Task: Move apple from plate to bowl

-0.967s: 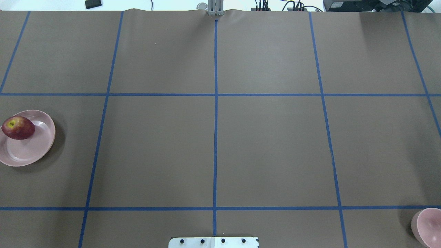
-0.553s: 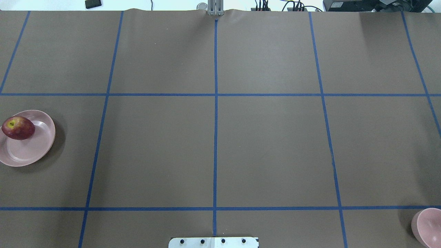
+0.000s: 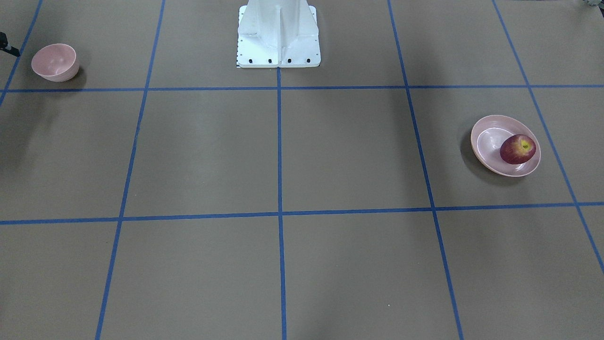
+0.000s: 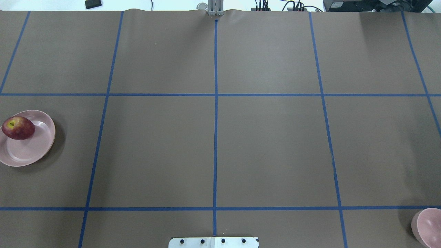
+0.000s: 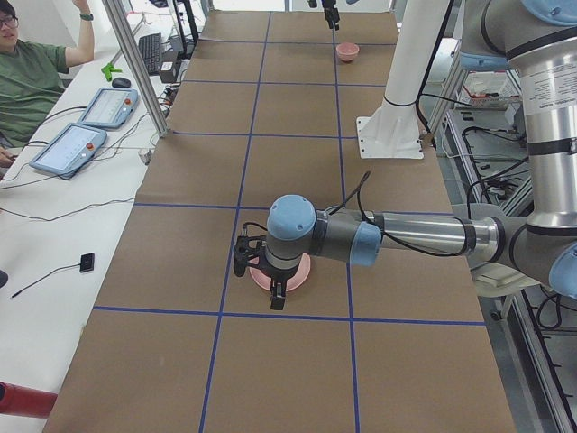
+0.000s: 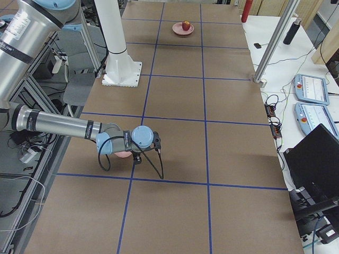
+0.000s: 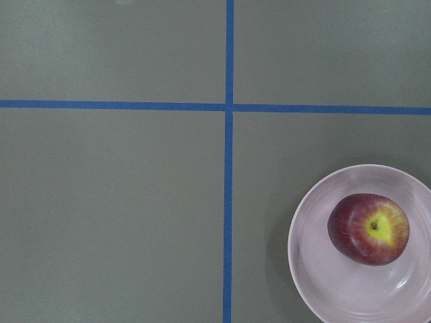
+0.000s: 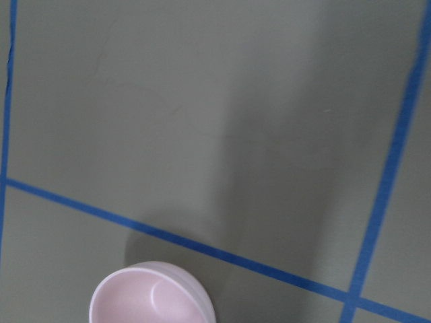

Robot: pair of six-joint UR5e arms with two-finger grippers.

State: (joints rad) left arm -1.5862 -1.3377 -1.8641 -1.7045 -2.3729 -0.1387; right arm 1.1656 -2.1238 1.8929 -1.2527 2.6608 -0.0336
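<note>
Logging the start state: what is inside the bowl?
Nothing shows inside the bowl: the front view shows its bare pink interior. The apple sits on the plate. The overhead and right wrist views crop the bowl at their edges.

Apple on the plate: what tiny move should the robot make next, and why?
Probably lower the right gripper to the bowl to grip it. In the left wrist view the apple sits low and right in frame on the plate, nothing grips it, and the bowl is empty.
</note>
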